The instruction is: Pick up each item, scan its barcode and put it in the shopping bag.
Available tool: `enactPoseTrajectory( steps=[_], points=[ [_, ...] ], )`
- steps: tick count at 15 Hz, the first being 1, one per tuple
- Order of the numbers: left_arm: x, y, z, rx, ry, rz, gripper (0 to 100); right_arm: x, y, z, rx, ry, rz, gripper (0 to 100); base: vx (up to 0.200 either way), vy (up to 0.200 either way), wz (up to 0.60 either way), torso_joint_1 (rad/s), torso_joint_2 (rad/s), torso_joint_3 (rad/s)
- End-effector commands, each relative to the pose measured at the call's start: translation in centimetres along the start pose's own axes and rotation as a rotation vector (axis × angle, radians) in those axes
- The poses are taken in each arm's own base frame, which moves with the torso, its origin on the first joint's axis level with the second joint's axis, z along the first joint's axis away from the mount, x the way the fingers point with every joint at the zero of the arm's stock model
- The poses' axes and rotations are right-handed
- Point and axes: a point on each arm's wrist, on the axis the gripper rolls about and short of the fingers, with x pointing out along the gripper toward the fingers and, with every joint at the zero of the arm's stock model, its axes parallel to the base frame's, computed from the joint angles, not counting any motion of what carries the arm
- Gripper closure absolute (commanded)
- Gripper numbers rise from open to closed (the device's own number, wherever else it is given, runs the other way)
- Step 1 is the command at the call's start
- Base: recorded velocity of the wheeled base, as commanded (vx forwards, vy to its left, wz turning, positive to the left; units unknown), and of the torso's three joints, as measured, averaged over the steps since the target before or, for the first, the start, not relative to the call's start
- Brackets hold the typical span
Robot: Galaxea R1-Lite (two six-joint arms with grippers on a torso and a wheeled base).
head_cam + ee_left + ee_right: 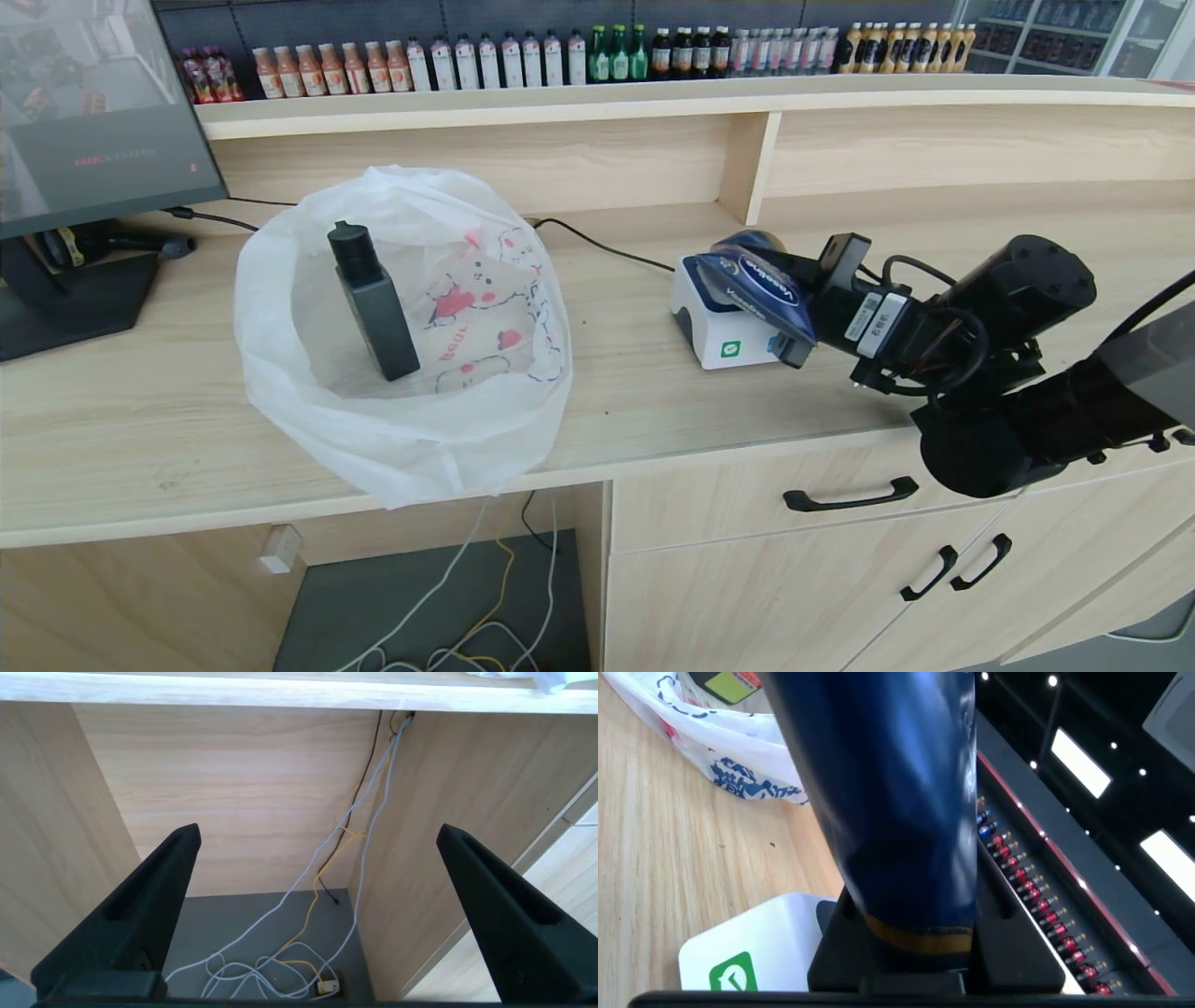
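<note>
The matte black right arm [1046, 411] was built of cylindrical housings. Thin black cables [943, 359] looped beside its round joint housing [1036, 275], with two white printed labels [875, 322] just beyond it. The left gripper [318, 835] had black, wedge-shaped fingers [149, 915].

My black fingers [1013, 947] are clamped on a dark blue tube [896, 793], held close before the lens. A gold band rings its gripped end. Just beside the fingers, a white scanner box [752, 957] with a green mark rests on the wooden surface [673, 859]. Farther off on that surface lies the white shopping bag [719, 742], printed blue and red. Beyond are rows of bottles [1036, 896] and ceiling lights [1078, 761].
</note>
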Motion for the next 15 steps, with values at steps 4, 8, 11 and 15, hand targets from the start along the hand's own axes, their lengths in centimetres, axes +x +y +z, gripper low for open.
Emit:
enactPoseTrajectory(
  steps=[4, 8, 11, 15],
  points=[
    [0.0, 0.0, 0.0, 0.000, -0.001, 0.000, 0, 0.1, 0.2, 0.1, 0.003, -0.003, 0.003, 100, 0.000, 0.000, 0.00, 0.000, 0.00, 0.000],
    [0.0, 0.0, 0.0, 0.000, -0.001, 0.000, 0, 0.2, 0.2, 0.2, 0.004, -0.001, 0.001, 100, 0.000, 0.000, 0.00, 0.000, 0.00, 0.000],
    [0.0, 0.0, 0.0, 0.000, -0.001, 0.000, 0, 0.0, 0.3, 0.3, 0.010, 0.007, -0.001, 100, 0.000, 0.000, 0.00, 0.000, 0.00, 0.000],
    [0.0, 0.0, 0.0, 0.000, -0.001, 0.000, 0, 0.5, 0.9, 1.0, 0.032, 0.007, 0.002, 100, 0.000, 0.000, 0.00, 0.000, 0.00, 0.000]
  ],
)
